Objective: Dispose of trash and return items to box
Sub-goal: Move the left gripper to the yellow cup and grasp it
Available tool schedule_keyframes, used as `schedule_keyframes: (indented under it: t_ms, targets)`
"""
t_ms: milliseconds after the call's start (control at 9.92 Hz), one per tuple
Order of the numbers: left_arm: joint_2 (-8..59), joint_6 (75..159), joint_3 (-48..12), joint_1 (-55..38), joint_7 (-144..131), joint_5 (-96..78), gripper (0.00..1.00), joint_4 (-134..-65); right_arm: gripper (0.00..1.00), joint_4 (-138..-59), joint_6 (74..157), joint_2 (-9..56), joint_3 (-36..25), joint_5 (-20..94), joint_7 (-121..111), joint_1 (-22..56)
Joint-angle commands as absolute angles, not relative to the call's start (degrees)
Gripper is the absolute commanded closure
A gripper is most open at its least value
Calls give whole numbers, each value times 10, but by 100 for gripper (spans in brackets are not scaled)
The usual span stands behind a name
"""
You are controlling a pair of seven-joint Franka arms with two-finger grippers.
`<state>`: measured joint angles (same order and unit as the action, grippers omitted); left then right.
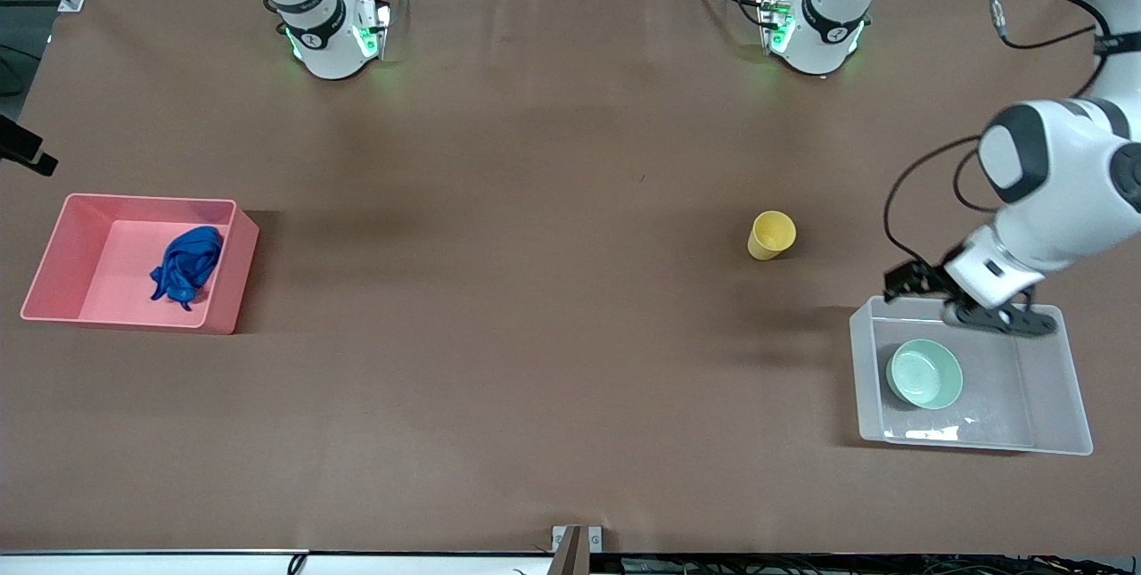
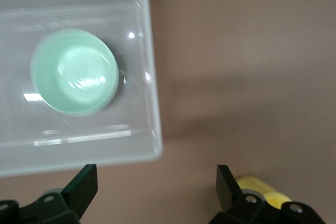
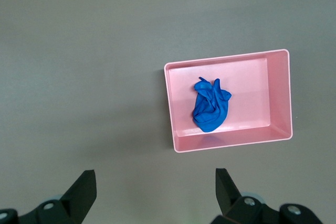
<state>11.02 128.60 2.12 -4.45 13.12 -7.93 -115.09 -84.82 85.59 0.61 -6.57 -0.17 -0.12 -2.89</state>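
Directly beneath the released left gripper, the clear box is holding the mint bowl (yellow cup standing nearby on the table). Right gripper, likewise released, is hovering high above the pink tub containing the blue cloth.

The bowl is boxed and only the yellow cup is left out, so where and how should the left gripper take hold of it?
Judging by its pose, the yellow cup stands upright and alone, mouth up. The open left gripper should probably descend from above and pinch the rim, one finger inside, or straddle the wall just below it.
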Motion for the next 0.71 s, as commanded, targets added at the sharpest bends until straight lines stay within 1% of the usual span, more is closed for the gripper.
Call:
schedule_keyframes:
  t_ms: [0, 202, 303, 504, 605]
  targets:
    - [82, 1302, -20, -41, 121, -68, 0, -1255, 0, -854, 860, 4, -61, -3, -14, -32]
    - [85, 1304, -43, -41, 122, -68, 5, -1292, 0, -853, 856, 4, -62, -6, -53, -35]
    - [92, 1305, -51, -43, 123, -67, 8, -1300, 0, -847, 859, 4, -62, -8, -53, -33]
    - [117, 1313, -59, -45, 123, -65, 17, -1301, 0, -833, 857, 5, -61, -23, -53, -33]
    - [126, 1323, -65, -47, 122, -65, 29, -1303, 0, -831, 856, 5, -61, -24, -51, -31]
